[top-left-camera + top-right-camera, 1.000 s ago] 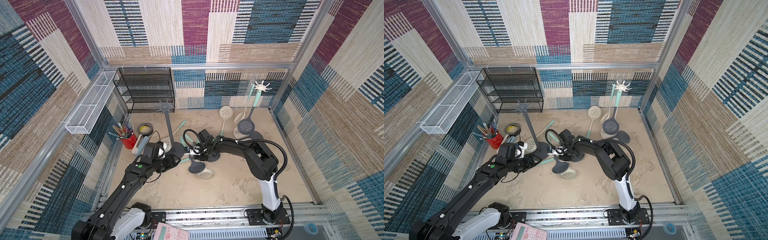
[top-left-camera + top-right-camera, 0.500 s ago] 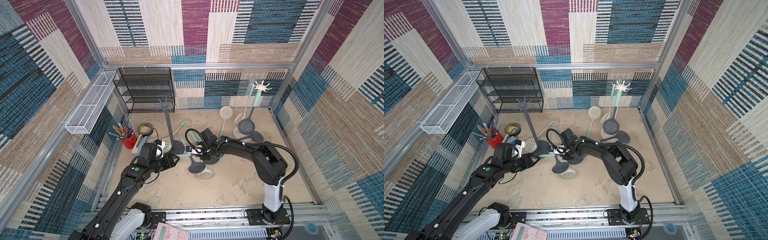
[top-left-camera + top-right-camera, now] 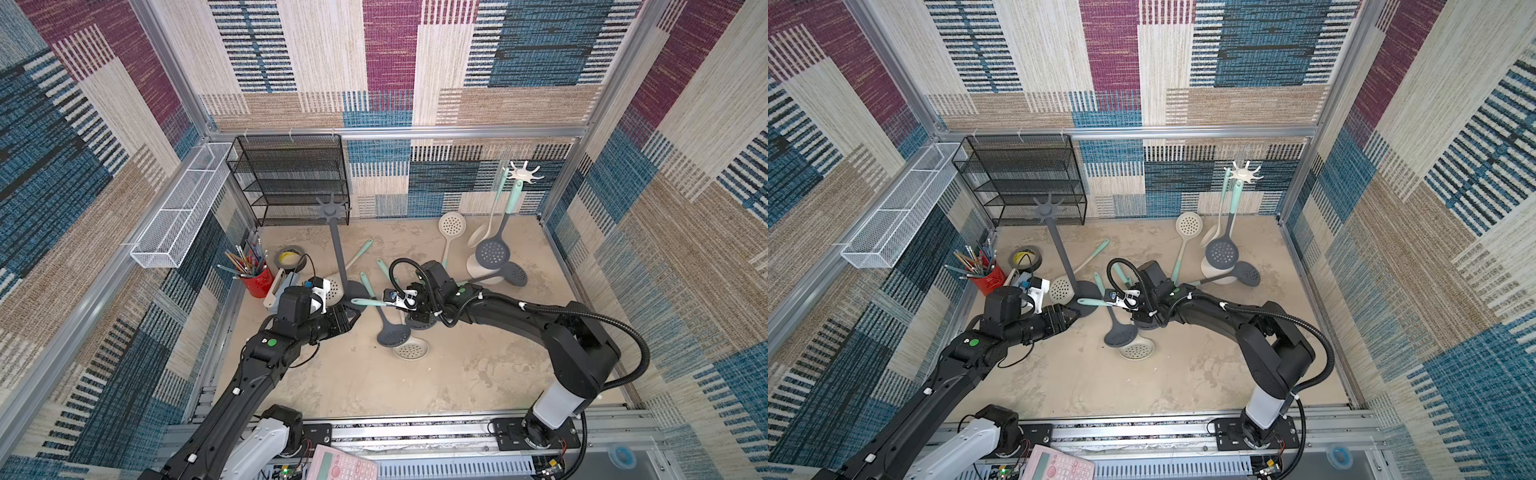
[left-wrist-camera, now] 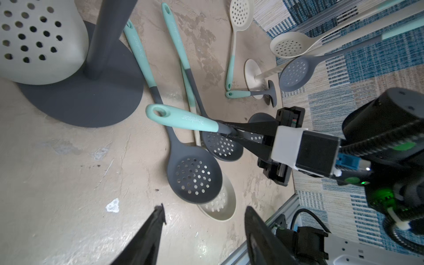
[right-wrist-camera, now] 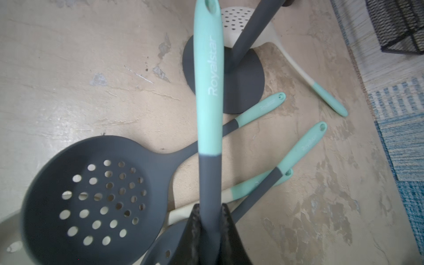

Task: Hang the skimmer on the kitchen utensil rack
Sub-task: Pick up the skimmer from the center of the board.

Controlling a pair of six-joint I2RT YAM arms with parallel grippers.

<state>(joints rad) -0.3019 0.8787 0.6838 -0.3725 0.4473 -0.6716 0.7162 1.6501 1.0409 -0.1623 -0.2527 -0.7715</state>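
Beside the grey rack (image 4: 80, 103), the right gripper (image 4: 231, 133) pinched the skimmer (image 4: 183, 118) by its dark neck, apparently lifted; the left gripper (image 4: 204, 208) stood parted, empty.

The right gripper (image 5: 210, 211) hides the bowl of the skimmer (image 5: 207, 91).

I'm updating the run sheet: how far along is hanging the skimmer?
Done: the right tool is shut on the skimmer at its dark neck, with the teal handle pointing toward the dark rack. In hand: that grasp, with the left tool open and empty nearby. Left: slipping the handle's hole over a hook. The dark rack's hooks are bare, while the white rack already carries two skimmers.
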